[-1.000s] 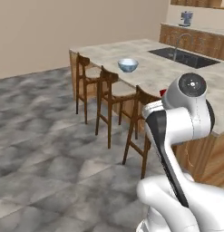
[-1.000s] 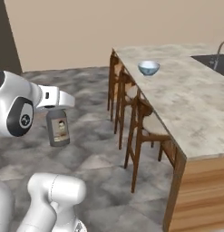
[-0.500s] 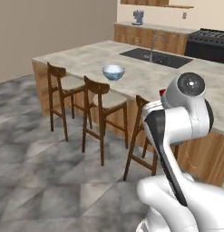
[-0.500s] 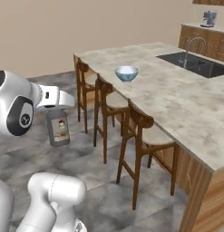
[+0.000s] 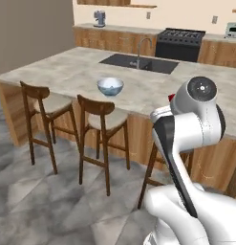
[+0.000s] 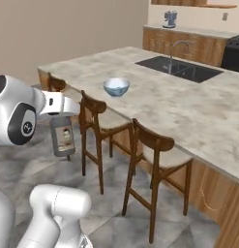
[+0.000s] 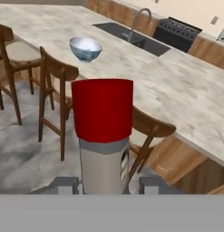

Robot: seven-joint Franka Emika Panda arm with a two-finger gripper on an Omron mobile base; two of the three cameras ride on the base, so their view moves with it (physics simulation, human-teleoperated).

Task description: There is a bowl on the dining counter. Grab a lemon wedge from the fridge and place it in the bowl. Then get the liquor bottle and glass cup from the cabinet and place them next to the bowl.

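My gripper [image 7: 109, 186] is shut on the liquor bottle [image 7: 103, 136], whose red cap [image 7: 102, 108] rises between the two fingertips [image 7: 68, 186]. In the right base view the grey bottle [image 6: 62, 138] hangs under the hand [image 6: 58, 104], out over the floor in front of the stools. A sliver of the red cap [image 5: 171, 97] peeks past the arm in the left base view. The pale blue bowl [image 5: 110, 86] [image 6: 116, 86] [image 7: 85, 48] sits on the dining counter [image 5: 67, 72] [image 6: 155, 101] near its front edge. The lemon wedge, glass cup and fridge are out of view.
Three wooden stools [image 5: 101, 119] [image 6: 155, 155] line the counter's near side, between me and the bowl. A dark sink [image 5: 138, 63] with a curved tap [image 5: 141, 45] lies behind the bowl. A black stove [image 5: 179, 44] and a coffee machine [image 5: 99, 18] stand on the back wall.
The whole scene has shifted as the base drove and turned; the counter, stools and bowl are now nearer and more centred. The bottle stays in my gripper.
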